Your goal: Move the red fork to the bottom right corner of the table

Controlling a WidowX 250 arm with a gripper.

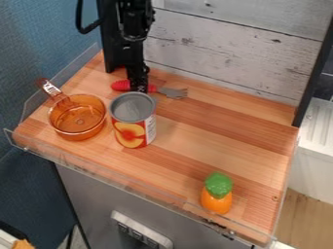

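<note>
Bright, soft light falls across the worktop (218,133), leaving only faint shadows. Small highlights glint on the orange pan (79,127); the black arm (132,22) and lower blue wall (26,189) look much darker.

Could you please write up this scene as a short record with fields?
fork: red handle, grey tines, lying toward the table's back edge
gripper: over the fork's red handle, which shows on both sides of it
can: upright, fruit label, in front of the gripper
pan: see-through orange, left of the can in the picture, handle toward upper left
toy: orange with a green top, near the front edge
task status: fork not yet at the bottom right corner
</note>
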